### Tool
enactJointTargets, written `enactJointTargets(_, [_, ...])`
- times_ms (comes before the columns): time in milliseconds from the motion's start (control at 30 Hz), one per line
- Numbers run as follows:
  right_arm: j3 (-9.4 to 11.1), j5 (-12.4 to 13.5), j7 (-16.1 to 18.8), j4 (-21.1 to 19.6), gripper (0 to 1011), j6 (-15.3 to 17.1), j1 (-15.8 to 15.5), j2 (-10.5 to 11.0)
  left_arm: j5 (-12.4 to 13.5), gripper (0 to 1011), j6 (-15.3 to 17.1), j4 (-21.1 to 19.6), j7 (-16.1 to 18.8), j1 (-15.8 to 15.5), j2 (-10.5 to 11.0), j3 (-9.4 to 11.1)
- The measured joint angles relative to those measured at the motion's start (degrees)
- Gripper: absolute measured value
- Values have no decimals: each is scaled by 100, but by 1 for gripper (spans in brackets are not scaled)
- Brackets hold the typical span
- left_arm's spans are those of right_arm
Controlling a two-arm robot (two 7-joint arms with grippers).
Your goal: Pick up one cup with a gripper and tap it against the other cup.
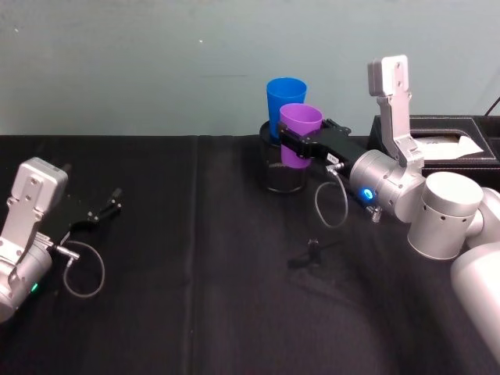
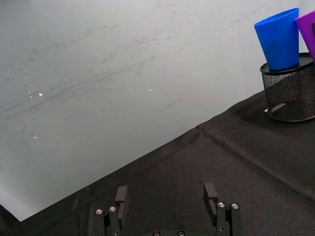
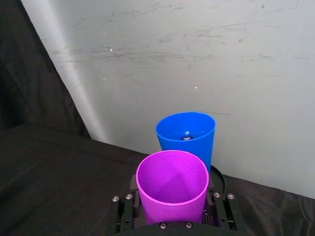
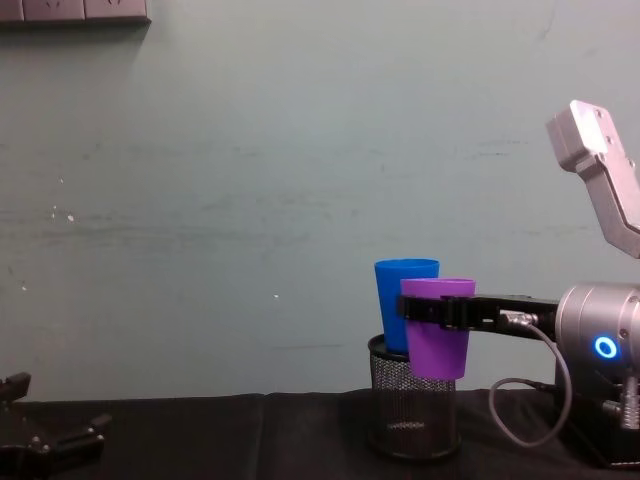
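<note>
Where the head view looks down on the black-clothed tabletop [image 1: 195,297], two cups can be counted, one blue and one purple, along with one wire-mesh pen holder [image 1: 283,178] and two pincers. The blue cup [image 1: 286,95] stands upright on top of the upturned holder, and the purple cup [image 1: 301,125] hangs upright just in front of it, lifted clear of the cloth, with the right pincer [image 1: 294,147] closed around its middle. The left pincer [image 1: 108,206] lies low at the tabletop's left edge, its fingers spread and empty. One black tissue box [image 1: 449,125] sits at the back right. From the left wrist view, the left pincer [image 2: 166,196] shows two fingers set wide apart with nothing between them, and the blue cup [image 2: 280,39], a sliver of the purple cup [image 2: 308,34] and the holder [image 2: 291,93] stand far off. From the right wrist view, the right pincer [image 3: 172,209] clamps the purple cup [image 3: 172,184] on both sides; the blue cup [image 3: 186,133] rises directly behind it, so close that I cannot tell whether the two touch. Across the chest view, the purple cup [image 4: 438,345] is held by the right pincer [image 4: 432,312] in front of the blue cup [image 4: 398,300], its base level with the upper part of the holder [image 4: 412,415].
</note>
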Motion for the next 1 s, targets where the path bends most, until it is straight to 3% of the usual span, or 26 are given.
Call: enactJointTargets(1000, [0, 0, 0, 0, 726, 0, 0, 0, 0, 1000, 0, 0, 0, 0, 0, 0])
